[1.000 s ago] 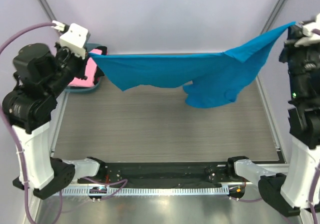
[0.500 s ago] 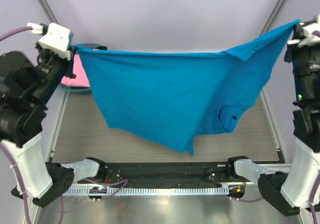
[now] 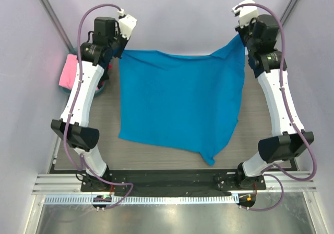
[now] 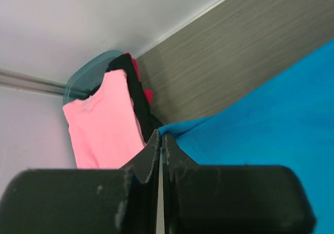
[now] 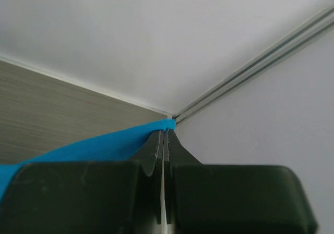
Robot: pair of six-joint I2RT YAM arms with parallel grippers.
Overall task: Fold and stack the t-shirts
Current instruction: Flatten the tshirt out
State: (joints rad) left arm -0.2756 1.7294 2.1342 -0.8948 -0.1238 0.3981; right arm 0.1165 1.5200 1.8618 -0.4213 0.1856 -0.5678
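A blue t-shirt [image 3: 180, 103] is spread out over the middle of the table, held by its two far corners. My left gripper [image 3: 120, 50] is shut on the far left corner of the blue t-shirt [image 4: 250, 119], pinched at my fingertips [image 4: 163, 136]. My right gripper [image 3: 241, 37] is shut on the far right corner of the blue t-shirt [image 5: 94, 146], at my fingertips [image 5: 166, 132]. The near edge of the shirt lies on the table with a point at the near right. A pink t-shirt [image 3: 68, 70] lies in a bin at the far left.
The bin [image 4: 91, 67] at the far left corner holds the pink t-shirt [image 4: 102, 122] and dark and red garments [image 4: 134, 96]. Walls close the table on the left, back and right. A black rail [image 3: 167, 179] runs along the near edge.
Both arms have moved lower over the table, carrying the blue t-shirt. The shirt still hangs from both grippers.
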